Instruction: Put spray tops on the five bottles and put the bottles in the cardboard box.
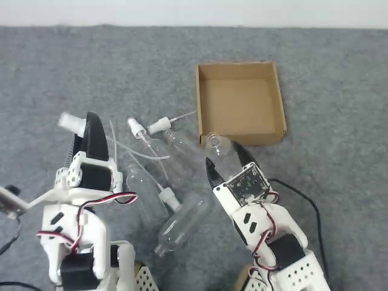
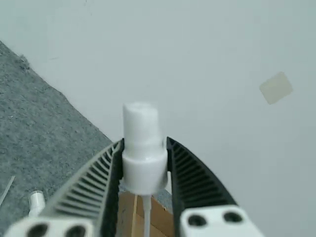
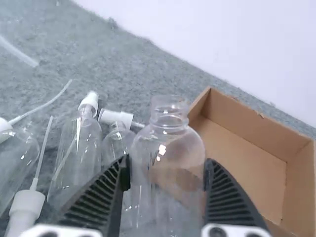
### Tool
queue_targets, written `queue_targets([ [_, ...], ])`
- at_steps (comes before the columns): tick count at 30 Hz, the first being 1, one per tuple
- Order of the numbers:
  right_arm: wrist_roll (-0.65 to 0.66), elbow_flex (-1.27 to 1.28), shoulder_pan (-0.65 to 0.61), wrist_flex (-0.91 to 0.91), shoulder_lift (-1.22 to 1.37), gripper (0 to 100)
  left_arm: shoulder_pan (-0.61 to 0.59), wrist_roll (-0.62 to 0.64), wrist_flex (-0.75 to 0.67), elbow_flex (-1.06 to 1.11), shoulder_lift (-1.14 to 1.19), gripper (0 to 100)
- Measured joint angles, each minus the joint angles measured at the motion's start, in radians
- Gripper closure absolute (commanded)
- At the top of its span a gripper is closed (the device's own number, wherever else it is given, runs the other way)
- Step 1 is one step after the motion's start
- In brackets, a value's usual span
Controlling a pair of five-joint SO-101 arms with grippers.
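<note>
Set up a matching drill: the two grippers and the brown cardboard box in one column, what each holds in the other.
Column one:
1. left gripper
2. right gripper
3. brown cardboard box

Column two:
A. holds nothing
B. shut on a clear plastic bottle with no top
C. shut on a white plastic spray top

Pairs: 1-C, 2-B, 3-A.

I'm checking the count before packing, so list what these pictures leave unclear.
1. Spray top in the left pincer: tube's end cut off by the left wrist view's edge.
2. Open bottle in the right pincer: base cut off in the right wrist view, under the pincer in the high view.
3. Loose bottles on the carpet: clear and overlapping in the high view; count uncertain.
</note>
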Motion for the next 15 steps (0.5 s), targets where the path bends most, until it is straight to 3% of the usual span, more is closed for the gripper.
queue_targets([
  [15,0.0,0.014,-0.118,-0.018,0.0,87.9,0.0,0.035,-0.106,0.084,0.0,99],
])
